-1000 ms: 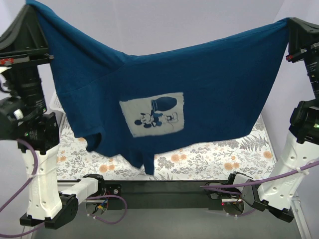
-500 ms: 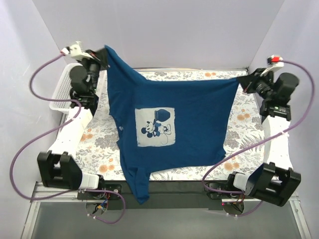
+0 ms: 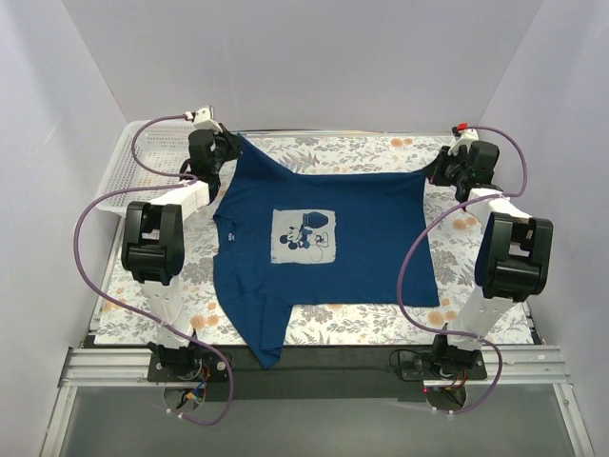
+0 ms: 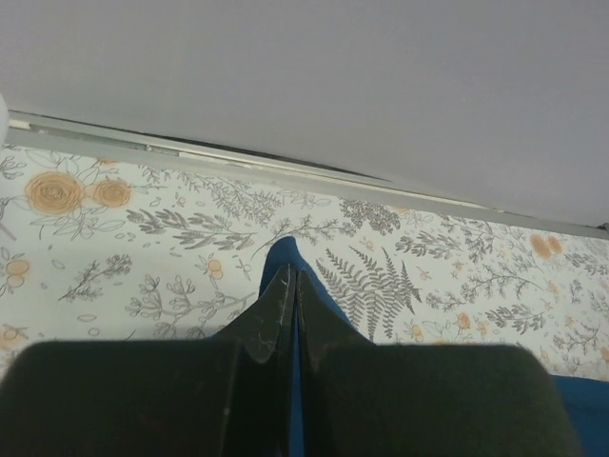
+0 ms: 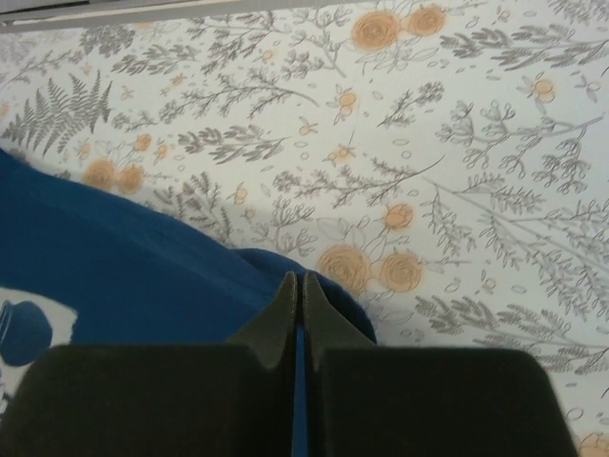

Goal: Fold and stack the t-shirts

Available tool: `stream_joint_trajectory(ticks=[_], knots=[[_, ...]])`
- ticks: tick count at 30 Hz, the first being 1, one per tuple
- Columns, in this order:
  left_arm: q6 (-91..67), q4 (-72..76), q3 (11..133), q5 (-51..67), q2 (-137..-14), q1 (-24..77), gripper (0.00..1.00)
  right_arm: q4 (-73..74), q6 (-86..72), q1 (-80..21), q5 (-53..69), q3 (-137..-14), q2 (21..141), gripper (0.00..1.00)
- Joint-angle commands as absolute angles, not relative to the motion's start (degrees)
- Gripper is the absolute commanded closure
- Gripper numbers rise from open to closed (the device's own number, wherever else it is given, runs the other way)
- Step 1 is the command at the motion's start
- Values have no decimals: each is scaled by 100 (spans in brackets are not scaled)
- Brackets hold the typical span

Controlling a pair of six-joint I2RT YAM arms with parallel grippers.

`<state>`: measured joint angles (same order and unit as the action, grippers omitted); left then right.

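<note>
A dark blue t-shirt (image 3: 324, 238) with a pale square cartoon print (image 3: 304, 234) lies spread face up, mostly on the floral table cover. One sleeve hangs over the near edge (image 3: 262, 343). My left gripper (image 3: 231, 145) is shut on the shirt's far left corner, low over the table; the blue cloth (image 4: 284, 255) shows between its fingers. My right gripper (image 3: 440, 167) is shut on the far right corner, where the cloth (image 5: 143, 267) bunches at its fingertips.
A white wire basket (image 3: 138, 162) stands at the far left of the table. The floral cover (image 3: 495, 314) shows around the shirt. Grey walls close the back and both sides. Purple cables loop off both arms.
Both arms have stretched forward and down. The shirt, held high and hanging a second ago, now lies mostly on the table with both far corners still gripped above it.
</note>
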<state>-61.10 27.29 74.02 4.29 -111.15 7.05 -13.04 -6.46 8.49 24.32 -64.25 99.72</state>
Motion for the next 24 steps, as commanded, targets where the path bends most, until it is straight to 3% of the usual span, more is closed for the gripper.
stream_joint_trajectory(ticks=[1,12,24], knots=[[-5933,2892,7936,440,-11117,747,100,-2030,-642,861,2013,-7031,10211,99],[-5397,2988,7524,606,-10917,747,100,-2109,-835,879,2048,-7207,10626,99],[-5097,3208,6522,703,-9880,677,100,-2188,-651,1037,3277,-6794,10450,99]])
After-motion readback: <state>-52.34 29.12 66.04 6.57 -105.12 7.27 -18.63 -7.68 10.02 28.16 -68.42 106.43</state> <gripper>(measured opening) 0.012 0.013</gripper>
